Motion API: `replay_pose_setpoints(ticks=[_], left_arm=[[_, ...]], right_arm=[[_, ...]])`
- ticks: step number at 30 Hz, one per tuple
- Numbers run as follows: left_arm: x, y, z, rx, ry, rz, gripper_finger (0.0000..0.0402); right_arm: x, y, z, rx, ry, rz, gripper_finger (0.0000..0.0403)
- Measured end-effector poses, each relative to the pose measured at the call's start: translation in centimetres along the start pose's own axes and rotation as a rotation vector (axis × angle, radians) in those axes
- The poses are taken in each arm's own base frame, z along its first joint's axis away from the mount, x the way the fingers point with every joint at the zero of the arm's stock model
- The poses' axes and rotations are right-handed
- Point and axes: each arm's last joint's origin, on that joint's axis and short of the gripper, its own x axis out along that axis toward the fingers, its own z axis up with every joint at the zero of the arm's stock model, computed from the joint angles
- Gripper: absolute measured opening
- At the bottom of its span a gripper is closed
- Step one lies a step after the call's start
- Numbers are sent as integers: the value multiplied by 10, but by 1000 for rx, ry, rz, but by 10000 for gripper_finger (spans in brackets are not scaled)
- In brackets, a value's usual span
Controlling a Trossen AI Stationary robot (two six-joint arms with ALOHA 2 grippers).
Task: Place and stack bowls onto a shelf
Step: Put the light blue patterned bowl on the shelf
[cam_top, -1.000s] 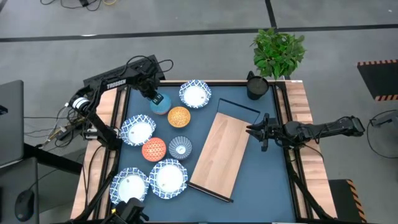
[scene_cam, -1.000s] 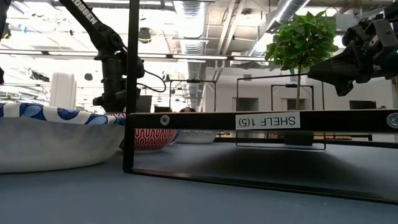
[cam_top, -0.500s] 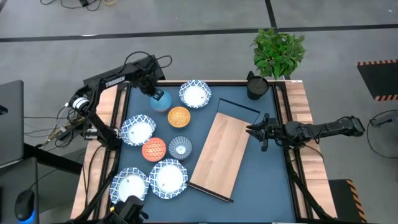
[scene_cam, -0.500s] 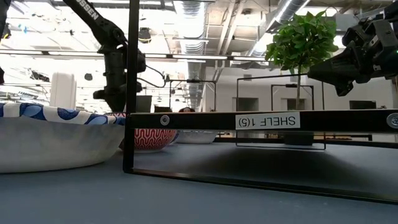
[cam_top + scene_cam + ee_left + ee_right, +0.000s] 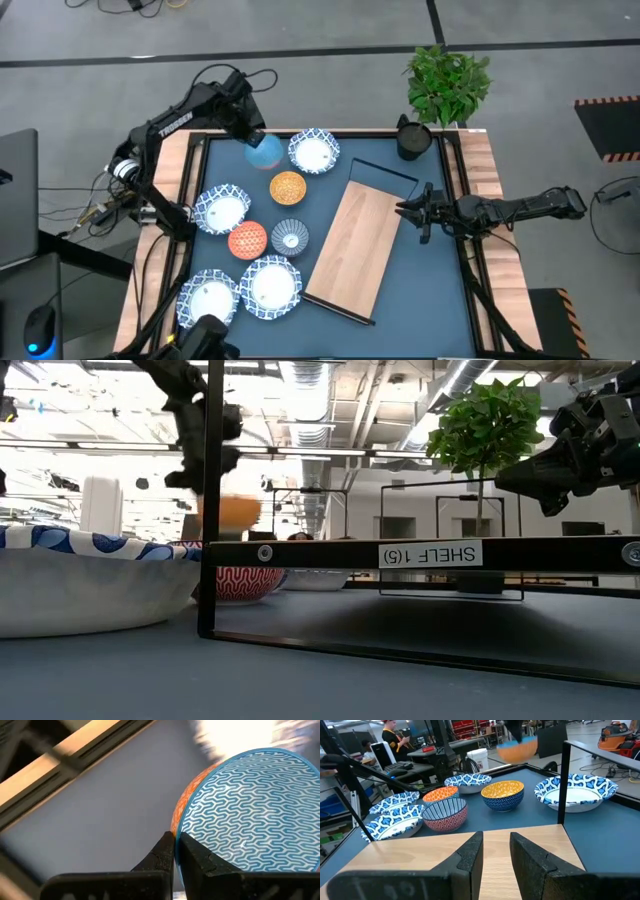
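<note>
My left gripper [image 5: 250, 137] hangs above the table's far left part, shut on a small bowl [image 5: 266, 151], blue zigzag inside [image 5: 245, 810] and orange outside [image 5: 230, 512]. My right gripper [image 5: 403, 212] waits open above the right edge of the light-wood shelf [image 5: 355, 245], which stands slantwise on the mat. Resting on their bases on the table are a white blue-rimmed bowl [image 5: 314, 152], a yellow-orange one [image 5: 288, 187], a red-orange one [image 5: 248, 240], a grey striped one [image 5: 290, 237] and three more white blue-rimmed bowls [image 5: 221, 208] [image 5: 270, 285] [image 5: 208, 298]. My left gripper pinches the blue bowl's rim [image 5: 176, 831] between its two fingers, one on the patterned inside and one on the orange outer wall. The fingers come from above. The bowl is lifted clear of the table and hangs tilted below them.
A dark pot [image 5: 412, 140] and a green plant [image 5: 448, 85] stand at the far right corner. The shelf's black wire frame [image 5: 210, 500] rises in front of the low camera. Bare blue mat lies right of the shelf [image 5: 430, 290].
My left gripper has risen with the blue bowl, lifting it clear of the table beside the yellow-orange bowl, and carried it a little toward the far edge and the right. The right arm has kept still.
</note>
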Motion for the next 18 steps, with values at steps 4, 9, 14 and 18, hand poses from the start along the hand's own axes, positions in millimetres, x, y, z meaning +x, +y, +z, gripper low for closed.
replay_pose_setpoints(ticks=[4,9,14,18], left_arm=[[-18,-28,1,53,-57,-89,0],[-23,-74,-2,169,-79,-154,0],[-21,-119,-8,279,-136,-243,0],[-20,-136,-13,309,-148,-275,0]], right_arm=[[0,0,0,0,1,0,123],[0,0,0,0,-2,-4,123],[-1,-1,11,131,-63,-90,123],[-9,7,50,151,-205,-27,123]])
